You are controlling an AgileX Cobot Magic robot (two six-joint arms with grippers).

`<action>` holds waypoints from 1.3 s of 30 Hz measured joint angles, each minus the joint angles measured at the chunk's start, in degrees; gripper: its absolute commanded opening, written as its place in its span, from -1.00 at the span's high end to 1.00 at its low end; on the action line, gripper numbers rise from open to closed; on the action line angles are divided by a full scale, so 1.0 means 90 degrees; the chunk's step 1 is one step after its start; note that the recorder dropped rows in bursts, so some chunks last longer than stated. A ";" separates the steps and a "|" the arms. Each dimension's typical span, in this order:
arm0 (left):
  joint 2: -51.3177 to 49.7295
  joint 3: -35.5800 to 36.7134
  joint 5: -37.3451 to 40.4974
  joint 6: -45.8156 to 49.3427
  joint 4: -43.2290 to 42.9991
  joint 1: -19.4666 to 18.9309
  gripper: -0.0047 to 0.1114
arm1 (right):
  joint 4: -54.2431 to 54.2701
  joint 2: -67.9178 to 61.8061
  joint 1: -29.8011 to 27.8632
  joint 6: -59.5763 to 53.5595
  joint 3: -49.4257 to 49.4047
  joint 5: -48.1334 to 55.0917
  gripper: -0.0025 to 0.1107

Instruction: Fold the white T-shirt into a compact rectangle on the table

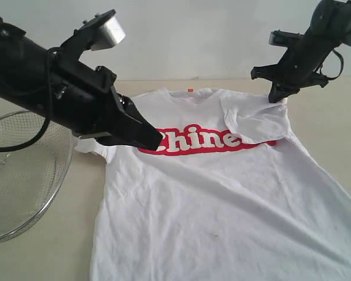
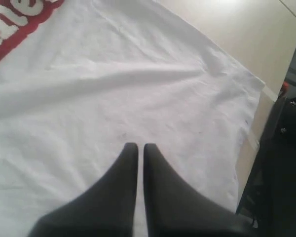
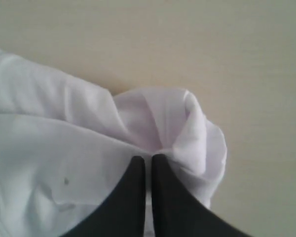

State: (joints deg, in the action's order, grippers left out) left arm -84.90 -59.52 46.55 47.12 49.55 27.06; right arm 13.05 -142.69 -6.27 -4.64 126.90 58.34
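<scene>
The white T-shirt (image 1: pixel 222 193) lies face up on the table (image 1: pixel 333 129), its red band (image 1: pixel 205 141) across the chest and an orange collar tag (image 1: pixel 190 90) at the neck. Its right-hand sleeve (image 1: pixel 254 120) is folded inward over the end of the lettering. My right gripper (image 1: pixel 276 98) sits at that shoulder, shut on a bunched fold of the T-shirt (image 3: pixel 187 133), tips (image 3: pixel 148 159) buried in the cloth. My left gripper (image 1: pixel 158 139) hovers shut over the left chest, nothing between its fingers (image 2: pixel 137 146), only flat shirt (image 2: pixel 138 89) below.
A round wire-mesh basket (image 1: pixel 17 175) stands at the left, close to the shirt's left sleeve. Bare beige table (image 3: pixel 212 49) lies beyond the right shoulder. Dark robot hardware (image 2: pixel 286 148) stands past the table's edge near the shirt's hem.
</scene>
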 measured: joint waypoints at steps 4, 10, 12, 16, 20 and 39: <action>0.0000 0.0000 -0.0070 0.0000 0.0000 0.0000 0.84 | -0.0046 -0.0413 0.0000 0.0026 0.0320 0.0359 0.96; 0.0000 0.0000 -0.0074 -0.0004 0.0000 0.0000 0.84 | -0.0058 -0.0521 0.0000 0.0026 0.0473 0.0475 0.96; 0.0000 0.0000 -0.0074 -0.0004 0.0000 0.0000 0.84 | -0.0062 -0.0521 0.0000 0.0026 0.0633 0.0539 0.96; 0.0000 0.0000 -0.0074 -0.0004 0.0000 0.0000 0.84 | -0.0062 -0.0365 0.0000 0.0026 0.0919 0.0517 0.96; 0.0000 0.0000 -0.0074 -0.0004 0.0000 0.0000 0.84 | -0.0088 -0.0261 0.0000 0.0026 0.1002 0.0403 0.96; 0.0000 0.0000 -0.0061 -0.0004 0.0000 0.0000 0.84 | -0.0552 -0.0820 0.0000 0.0199 0.1014 0.0244 0.96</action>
State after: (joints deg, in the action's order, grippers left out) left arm -84.90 -59.52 46.00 47.09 49.55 27.06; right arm 8.08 -150.07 -6.27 -2.85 136.02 60.54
